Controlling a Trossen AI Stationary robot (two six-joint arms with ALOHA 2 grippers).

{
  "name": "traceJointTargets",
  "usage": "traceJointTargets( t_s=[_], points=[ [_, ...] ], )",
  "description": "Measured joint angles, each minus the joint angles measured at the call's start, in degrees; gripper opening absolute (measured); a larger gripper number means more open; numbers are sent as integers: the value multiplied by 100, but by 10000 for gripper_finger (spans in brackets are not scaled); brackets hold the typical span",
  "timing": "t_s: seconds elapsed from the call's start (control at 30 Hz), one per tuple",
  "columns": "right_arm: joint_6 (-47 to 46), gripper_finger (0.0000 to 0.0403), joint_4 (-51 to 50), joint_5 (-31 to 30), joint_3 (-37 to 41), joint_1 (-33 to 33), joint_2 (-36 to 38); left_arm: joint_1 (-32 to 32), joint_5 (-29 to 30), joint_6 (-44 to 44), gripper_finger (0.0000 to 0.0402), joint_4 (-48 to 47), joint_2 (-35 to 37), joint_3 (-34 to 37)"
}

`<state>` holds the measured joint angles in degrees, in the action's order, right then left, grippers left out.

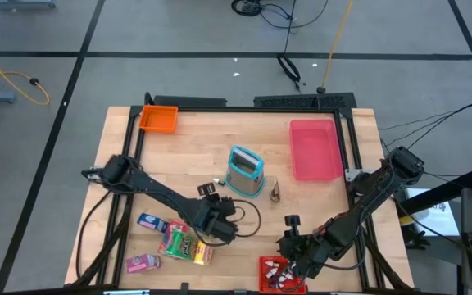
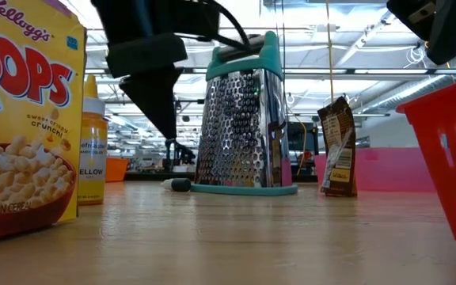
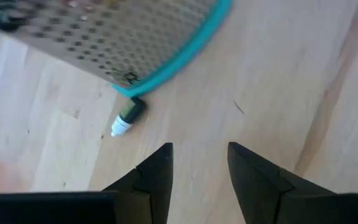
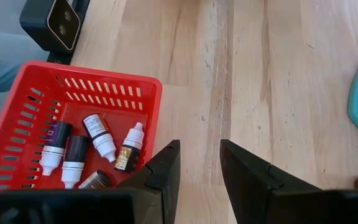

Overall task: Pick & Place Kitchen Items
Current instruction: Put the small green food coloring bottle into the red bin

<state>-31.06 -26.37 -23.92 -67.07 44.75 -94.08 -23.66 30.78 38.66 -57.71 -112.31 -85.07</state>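
While the table (image 1: pixel 195 135) fills the middle of the high view, we see the grater (image 1: pixel 245 171) at center, the pink tray (image 1: pixel 315 149) upper right and the red basket (image 4: pixel 23 124) at the bottom edge holding small bottles (image 4: pixel 99 135). Snack packets (image 1: pixel 183 243) lie lower left. Left gripper (image 3: pixel 199 163) hovers spread and empty near a tiny bottle (image 3: pixel 127 116); right gripper (image 4: pixel 199 162) hangs spread and empty beside the basket.

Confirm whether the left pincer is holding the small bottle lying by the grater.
No: the left pincer is open and empty, and the small bottle lies apart from it beside the grater.
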Motion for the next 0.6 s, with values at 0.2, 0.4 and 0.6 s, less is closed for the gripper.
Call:
traceJointTargets(
  t_s=[0.2, 0.4, 0.6],
  points=[
    [25, 105, 77, -1, 0, 0, 2, 16, 34, 5, 152, 1420, 1058, 1421],
    [34, 105, 87, -2, 0, -2, 2, 310, -159, -430, 152, 3356, 1945, 2950],
    [31, 105, 87, -2, 0, -2, 2, 847, -497, -723, 152, 4244, 2117, 3839]
  ],
)
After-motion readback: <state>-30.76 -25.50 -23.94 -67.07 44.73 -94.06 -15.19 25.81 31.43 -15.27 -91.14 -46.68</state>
